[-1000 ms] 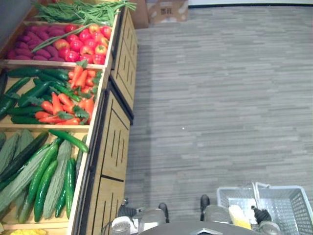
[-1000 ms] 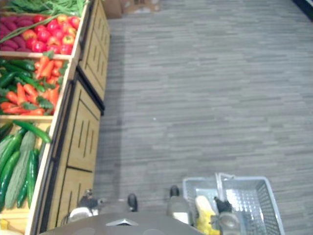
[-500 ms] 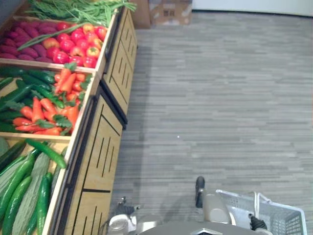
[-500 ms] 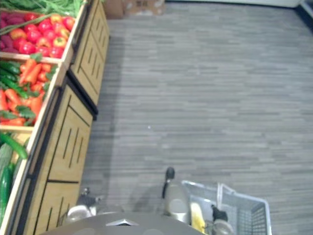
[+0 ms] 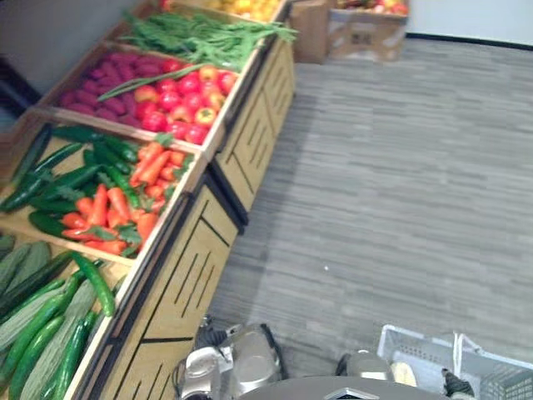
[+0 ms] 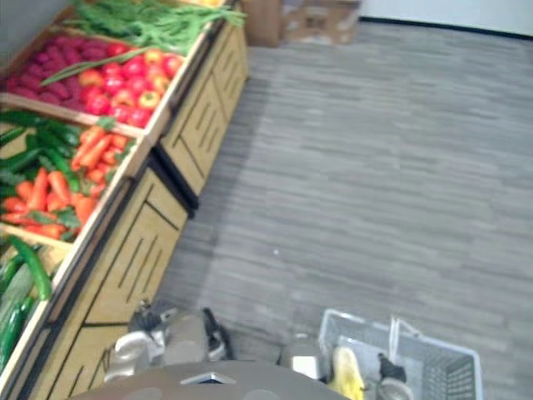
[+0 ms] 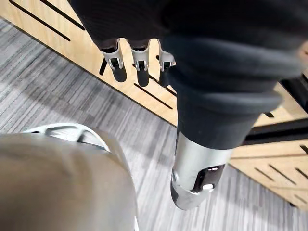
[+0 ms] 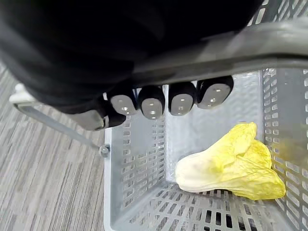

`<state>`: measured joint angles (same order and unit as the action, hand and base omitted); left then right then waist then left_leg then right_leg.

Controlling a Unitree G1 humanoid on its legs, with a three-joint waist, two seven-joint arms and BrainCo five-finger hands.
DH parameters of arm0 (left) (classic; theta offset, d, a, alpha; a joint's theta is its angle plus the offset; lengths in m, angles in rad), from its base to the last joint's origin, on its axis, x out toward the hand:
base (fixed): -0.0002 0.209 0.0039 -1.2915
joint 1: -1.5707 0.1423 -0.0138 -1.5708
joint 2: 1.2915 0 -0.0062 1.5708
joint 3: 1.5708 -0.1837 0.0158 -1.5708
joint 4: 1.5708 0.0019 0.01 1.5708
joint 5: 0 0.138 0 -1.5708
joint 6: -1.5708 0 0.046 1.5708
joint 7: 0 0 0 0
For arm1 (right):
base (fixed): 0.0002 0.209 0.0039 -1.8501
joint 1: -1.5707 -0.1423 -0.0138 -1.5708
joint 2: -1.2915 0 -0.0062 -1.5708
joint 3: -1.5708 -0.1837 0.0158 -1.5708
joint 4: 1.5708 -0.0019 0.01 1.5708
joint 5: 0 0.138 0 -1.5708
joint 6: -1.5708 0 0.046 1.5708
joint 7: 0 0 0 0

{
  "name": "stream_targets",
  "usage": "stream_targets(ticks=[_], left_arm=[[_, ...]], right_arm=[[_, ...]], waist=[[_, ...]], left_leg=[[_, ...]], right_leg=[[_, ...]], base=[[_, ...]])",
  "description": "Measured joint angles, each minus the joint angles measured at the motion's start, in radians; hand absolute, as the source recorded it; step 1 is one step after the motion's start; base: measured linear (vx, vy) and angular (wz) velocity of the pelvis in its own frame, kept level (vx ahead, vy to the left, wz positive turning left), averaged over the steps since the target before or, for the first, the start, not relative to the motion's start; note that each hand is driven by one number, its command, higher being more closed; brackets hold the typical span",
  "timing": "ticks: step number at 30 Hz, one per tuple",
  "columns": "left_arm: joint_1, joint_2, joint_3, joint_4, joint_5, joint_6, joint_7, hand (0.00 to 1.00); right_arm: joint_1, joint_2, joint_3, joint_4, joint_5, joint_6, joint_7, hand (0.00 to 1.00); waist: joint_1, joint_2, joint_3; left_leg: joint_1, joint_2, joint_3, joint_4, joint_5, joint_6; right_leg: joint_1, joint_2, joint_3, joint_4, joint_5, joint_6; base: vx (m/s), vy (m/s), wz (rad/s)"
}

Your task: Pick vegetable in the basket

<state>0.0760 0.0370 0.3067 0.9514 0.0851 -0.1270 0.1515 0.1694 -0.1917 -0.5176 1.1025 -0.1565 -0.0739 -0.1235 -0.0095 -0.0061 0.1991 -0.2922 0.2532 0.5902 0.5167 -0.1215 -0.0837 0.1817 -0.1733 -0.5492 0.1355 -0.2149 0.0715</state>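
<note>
One yellow cabbage (image 8: 231, 166) lies on its side on the bottom of one grey mesh basket (image 8: 137, 192). Long axis flat, pale stem end toward a corner, frilled leaves toward a side wall. Right hand (image 8: 166, 102): fingers curled round the handle (image 8: 274, 43). Left hand (image 7: 139, 67): fingers loose, apart, empty, beside the wooden produce stand (image 5: 179, 283). Grey striped floor (image 5: 391, 183).

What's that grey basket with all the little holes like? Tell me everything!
The pale grey plastic basket has walls and a bottom full of small holes, and two grey bar handles. The robot's right hand curls round one handle; the other hangs down outside. One yellow leafy cabbage lies inside, on the bottom.
</note>
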Motion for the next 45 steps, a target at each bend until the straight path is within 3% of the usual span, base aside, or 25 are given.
stream_targets(ticks=[3, 4, 6, 8, 9, 10, 11, 12, 15, 17, 18, 20, 22, 23, 25, 27, 28, 29, 30, 33, 34, 37, 40, 43, 45], left_arm=[[-0.001, -0.009, -0.006, 0.025, 0.007, 0.003, 0.024, 0.0], [-0.002, 0.001, 0.007, 0.039, 0.008, 0.004, 0.027, 0.0], [-0.001, 0.033, 0.016, 0.047, 0.011, 0.007, 0.033, 0.0], [-0.001, 0.046, 0.03, 0.072, 0.019, 0.011, 0.034, 0.0], [0.003, 0.046, 0.047, 0.088, 0.02, 0.021, 0.038, 0.0], [0.01, 0.046, 0.054, 0.093, 0.02, 0.027, 0.039, 0.0], [0.026, 0.045, 0.05, 0.105, 0.02, 0.034, 0.04, 0.0], [0.043, 0.049, 0.035, 0.107, 0.02, 0.044, 0.038, 0.0], [0.061, 0.053, 0.027, 0.107, 0.019, 0.049, 0.037, 0.0], [0.057, 0.054, 0.012, 0.102, 0.018, 0.048, 0.036, 0.0], [0.054, 0.053, 0.013, 0.102, 0.017, 0.047, 0.035, 0.0], [0.052, 0.046, 0.021, 0.102, 0.015, 0.044, 0.034, 0.0], [0.051, 0.047, 0.038, 0.102, 0.015, 0.043, 0.03, 0.0], [0.051, 0.048, 0.038, 0.101, 0.015, 0.043, 0.031, 0.0], [0.057, 0.052, 0.045, 0.101, 0.016, 0.042, 0.031, 0.0], [0.07, 0.066, 0.041, 0.103, 0.015, 0.041, 0.03, 0.0], [0.076, 0.08, 0.041, 0.103, 0.015, 0.041, 0.029, 0.0], [0.076, 0.09, 0.054, 0.117, 0.015, 0.042, 0.024, 0.0], [0.069, 0.055, 0.059, 0.132, 0.015, 0.042, 0.017, 0.0], [0.071, 0.023, 0.1, 0.132, 0.014, 0.042, 0.015, 0.0], [0.074, 0.019, 0.118, 0.132, 0.013, 0.042, 0.015, 0.0], [0.075, -0.002, 0.171, 0.138, -0.003, 0.043, 0.017, 0.0], [0.076, -0.001, 0.172, 0.143, -0.006, 0.044, 0.017, 0.0], [0.08, -0.002, 0.194, 0.144, -0.03, 0.045, 0.021, 0.0], [0.077, 0.0, 0.249, 0.142, -0.045, 0.045, 0.029, 0.0]], right_arm=[[-0.023, 0.003, -0.07, 0.012, 0.01, 0.003, -0.009, 1.0], [-0.034, 0.012, -0.073, 0.018, 0.01, 0.004, -0.019, 1.0], [-0.065, 0.034, -0.055, 0.023, 0.006, -0.001, -0.02, 1.0], [-0.076, 0.029, -0.044, 0.027, 0.004, -0.003, -0.021, 1.0], [-0.085, 0.013, -0.04, 0.034, 0.0, -0.005, -0.022, 1.0], [-0.091, 0.004, -0.034, 0.037, 0.0, -0.005, -0.022, 1.0], [-0.092, -0.003, -0.03, 0.035, 0.0, -0.009, -0.022, 1.0], [-0.09, -0.001, -0.024, 0.036, 0.001, -0.017, -0.022, 1.0], [-0.084, 0.001, 0.011, 0.034, -0.001, -0.02, -0.02, 1.0], [-0.09, 0.002, 0.013, 0.031, -0.001, -0.021, -0.02, 1.0], [-0.09, 0.003, 0.01, 0.032, 0.0, -0.022, -0.02, 1.0], [-0.087, 0.007, -0.013, 0.037, -0.001, -0.021, -0.019, 1.0], [-0.085, 0.014, -0.054, 0.053, -0.001, -0.018, -0.018, 1.0], [-0.081, 0.017, -0.068, 0.054, -0.001, -0.017, -0.019, 1.0], [-0.056, 0.038, -0.109, 0.056, 0.0, -0.003, -0.015, 1.0], [-0.028, 0.076, -0.126, 0.062, 0.005, 0.004, 0.002, 1.0], [-0.018, 0.091, -0.132, 0.073, 0.005, 0.005, 0.004, 1.0], [-0.007, 0.105, -0.152, 0.098, 0.006, 0.013, 0.006, 1.0], [-0.016, 0.083, -0.159, 0.111, 0.007, 0.021, 0.007, 1.0], [-0.039, 0.033, -0.139, 0.122, -0.001, 0.022, 0.023, 1.0], [-0.042, 0.028, -0.138, 0.122, -0.001, 0.018, 0.026, 1.0], [-0.045, 0.009, -0.144, 0.101, 0.0, 0.0, 0.03, 1.0], [-0.044, -0.004, -0.14, 0.076, 0.001, -0.003, 0.035, 1.0], [-0.043, -0.014, -0.14, 0.071, 0.001, -0.003, 0.036, 1.0], [-0.047, -0.009, -0.141, 0.072, 0.002, -0.002, 0.038, 1.0]], waist=[[0.013, 0.012, -0.005], [0.025, -0.005, -0.019], [0.03, -0.062, -0.037], [0.038, -0.086, -0.051], [0.039, -0.084, -0.056], [0.038, -0.08, -0.056], [0.036, -0.071, -0.055], [0.025, -0.068, -0.053], [0.0, -0.051, -0.049], [-0.008, -0.043, -0.046], [-0.015, -0.038, -0.045], [-0.014, -0.036, -0.047], [-0.014, -0.036, -0.047], [-0.014, -0.036, -0.047], [-0.009, -0.034, -0.049], [-0.013, -0.065, -0.068], [-0.015, -0.09, -0.078], [-0.013, -0.112, -0.081], [-0.011, -0.061, -0.079], [-0.009, -0.005, -0.08], [-0.008, -0.003, -0.081], [-0.016, -0.002, -0.083], [-0.015, -0.006, -0.079], [-0.016, 0.004, -0.078], [-0.014, 0.008, -0.081]], left_leg=[[0.056, -0.114, 0.057, -0.392, 0.132, 0.056], [0.084, -0.147, 0.049, -0.417, 0.171, 0.174], [0.076, -0.188, 0.051, -0.385, 0.106, 0.186], [0.072, -0.207, 0.053, -0.33, 0.049, 0.206], [0.088, -0.211, 0.047, -0.301, 0.009, 0.212], [0.104, -0.213, 0.04, -0.298, -0.008, 0.208], [0.153, -0.216, 0.02, -0.31, -0.03, 0.197], [0.207, -0.222, -0.011, -0.33, -0.039, 0.184], [0.317, -0.224, -0.085, -0.393, -0.041, 0.18], [0.359, -0.225, -0.14, -0.411, -0.036, 0.167], [0.372, -0.224, -0.184, -0.417, -0.034, 0.156], [0.383, -0.222, -0.244, -0.427, -0.043, 0.133], [0.38, -0.207, -0.337, -0.415, -0.052, 0.095], [0.378, -0.197, -0.361, -0.406, -0.056, 0.082], [0.357, -0.137, -0.469, -0.372, -0.081, 0.011], [0.332, -0.094, -0.556, -0.374, -0.082, -0.058], [0.325, -0.088, -0.586, -0.381, -0.08, -0.086], [0.332, -0.053, -0.628, -0.408, -0.066, -0.137], [0.33, 0.022, -0.631, -0.432, -0.032, -0.159], [0.327, 0.095, -0.604, -0.509, 0.141, -0.162], [0.324, 0.102, -0.6, -0.514, 0.171, -0.156], [0.274, 0.105, -0.47, -0.502, 0.276, -0.078], [0.24, 0.056, -0.262, -0.396, 0.196, -0.053], [0.263, 0.001, -0.242, -0.458, 0.139, -0.036], [0.268, -0.016, -0.243, -0.516, 0.146, -0.041]], right_leg=[[0.066, 0.007, -0.014, -0.004, 0.0, 0.001], [0.089, -0.002, 0.009, -0.016, -0.001, 0.004], [0.082, -0.043, 0.057, -0.001, 0.019, 0.024], [0.057, -0.089, 0.124, 0.076, 0.041, 0.049], [0.019, -0.117, 0.164, 0.196, 0.08, 0.092], [-0.009, -0.133, 0.187, 0.282, 0.113, 0.116], [-0.086, -0.155, 0.251, 0.489, 0.225, 0.122], [-0.162, -0.157, 0.3, 0.692, 0.248, 0.131], [-0.305, -0.139, 0.305, 0.917, 0.199, 0.104], [-0.378, -0.14, 0.271, 0.865, 0.114, 0.102], [-0.399, -0.14, 0.246, 0.748, 0.084, 0.097], [-0.404, -0.137, 0.251, 0.498, 0.088, 0.098], [-0.404, -0.125, 0.359, 0.246, 0.121, 0.084], [-0.404, -0.122, 0.391, 0.212, 0.138, 0.075], [-0.404, -0.105, 0.525, 0.153, 0.184, 0.058], [-0.401, -0.09, 0.627, 0.158, 0.193, 0.073], [-0.394, -0.093, 0.636, 0.158, 0.209, 0.097], [-0.355, -0.08, 0.61, 0.145, 0.088, 0.177], [-0.36, -0.015, 0.549, 0.16, 0.078, 0.138], [-0.364, 0.059, 0.473, 0.203, 0.048, 0.079], [-0.36, 0.065, 0.463, 0.203, 0.046, 0.068], [-0.344, 0.06, 0.388, 0.177, 0.042, 0.029], [-0.328, 0.022, 0.34, 0.153, 0.036, 0.009], [-0.292, 0.02, 0.316, 0.076, 0.072, 0.034], [-0.281, 0.026, 0.308, 0.024, 0.109, 0.046]], base=[[0.46, 0.223, 0.61], [0.54, 0.303, 0.28], [0.38, 0.199, 0.14], [0.43, 0.201, 0.16], [0.43, 0.201, 0.13], [0.43, 0.214, 0.18], [0.41, 0.194, 0.36], [0.49, 0.221, 0.61], [0.38, 0.09, 0.76], [0.31, -0.02, 0.94], [0.26, -0.102, 0.98], [0.23, -0.163, 1.11], [0.24, -0.3, 1.18], [0.28, -0.395, 1.11], [0.33, -0.584, 1.17], [0.23, -0.631, 1.17], [0.21, -0.726, 1.19], [0.2, -0.655, 1.04], [0.19, -0.576, 0.79], [0.12, -0.443, 0.52], [0.06, -0.358, 0.48], [0.01, -0.271, 0.59], [-0.07, -0.083, 0.53], [-0.05, 0.102, 0.42], [-0.05, 0.14, 0.18]])
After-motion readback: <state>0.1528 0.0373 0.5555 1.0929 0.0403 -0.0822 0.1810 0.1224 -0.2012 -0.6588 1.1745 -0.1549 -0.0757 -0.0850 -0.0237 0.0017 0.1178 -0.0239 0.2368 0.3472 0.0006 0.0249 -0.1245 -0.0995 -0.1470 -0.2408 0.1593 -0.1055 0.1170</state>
